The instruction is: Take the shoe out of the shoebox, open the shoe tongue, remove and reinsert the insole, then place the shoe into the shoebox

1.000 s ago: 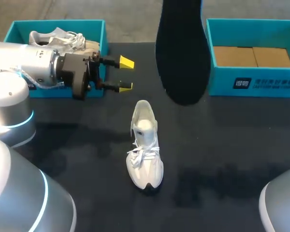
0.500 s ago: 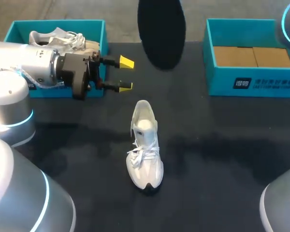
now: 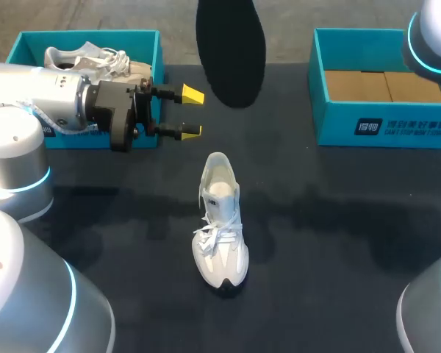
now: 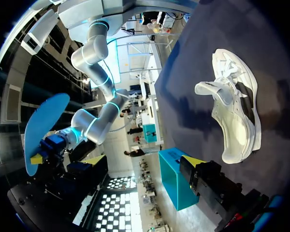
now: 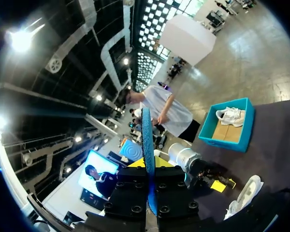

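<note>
Wht shoe point(image 3: 220, 228), teal shoebox point(image 3: 382, 129), insole point(image 3: 231, 51) blk (other side blue).

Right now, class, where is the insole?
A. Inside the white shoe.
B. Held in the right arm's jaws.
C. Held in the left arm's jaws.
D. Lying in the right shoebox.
B: the right wrist view shows the insole edge-on between the right arm's jaws, high above the table where the shoe sits.
</note>
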Controlling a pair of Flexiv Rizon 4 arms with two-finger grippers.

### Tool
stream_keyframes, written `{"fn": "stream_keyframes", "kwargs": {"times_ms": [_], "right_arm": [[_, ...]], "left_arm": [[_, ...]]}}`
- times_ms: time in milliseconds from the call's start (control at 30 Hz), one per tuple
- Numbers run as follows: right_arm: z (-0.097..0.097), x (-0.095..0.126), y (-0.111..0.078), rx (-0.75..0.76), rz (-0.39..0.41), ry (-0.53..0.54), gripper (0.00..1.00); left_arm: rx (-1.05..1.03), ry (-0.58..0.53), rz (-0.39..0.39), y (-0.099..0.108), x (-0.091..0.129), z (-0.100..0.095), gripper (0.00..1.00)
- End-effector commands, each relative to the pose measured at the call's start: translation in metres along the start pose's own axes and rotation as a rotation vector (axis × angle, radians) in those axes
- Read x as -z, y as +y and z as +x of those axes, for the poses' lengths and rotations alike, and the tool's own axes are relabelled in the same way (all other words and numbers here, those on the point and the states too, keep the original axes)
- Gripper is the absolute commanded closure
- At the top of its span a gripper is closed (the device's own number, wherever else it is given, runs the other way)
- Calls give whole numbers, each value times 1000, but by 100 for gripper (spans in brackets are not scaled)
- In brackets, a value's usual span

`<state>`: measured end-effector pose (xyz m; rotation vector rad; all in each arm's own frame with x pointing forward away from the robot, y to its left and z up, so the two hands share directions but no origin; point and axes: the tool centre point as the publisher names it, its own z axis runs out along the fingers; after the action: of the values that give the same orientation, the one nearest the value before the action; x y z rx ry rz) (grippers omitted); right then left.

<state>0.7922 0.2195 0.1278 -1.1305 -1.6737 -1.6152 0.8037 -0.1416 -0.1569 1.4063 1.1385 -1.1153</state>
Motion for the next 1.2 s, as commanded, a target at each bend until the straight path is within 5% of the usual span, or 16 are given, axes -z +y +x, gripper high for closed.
{"fn": "stream_keyframes", "kwargs": {"times_ms": [33,667,933,1200], "right_arm": [[-11,9,-18,-10,-33,16,100],[-20,9,-23,-47,-16,3,100],[-74,16,-21,-215,-61,38,100],[-96,14,-37,-283,-67,53,100]], "left_arm": [[-2,-1,-3,-1,-1,1,0],[-2,-1,-3,-1,-1,1,0],[-2,-1,-3,-1,-1,1,0],[-2,-1,-3,-1,-1,1,0]]}}
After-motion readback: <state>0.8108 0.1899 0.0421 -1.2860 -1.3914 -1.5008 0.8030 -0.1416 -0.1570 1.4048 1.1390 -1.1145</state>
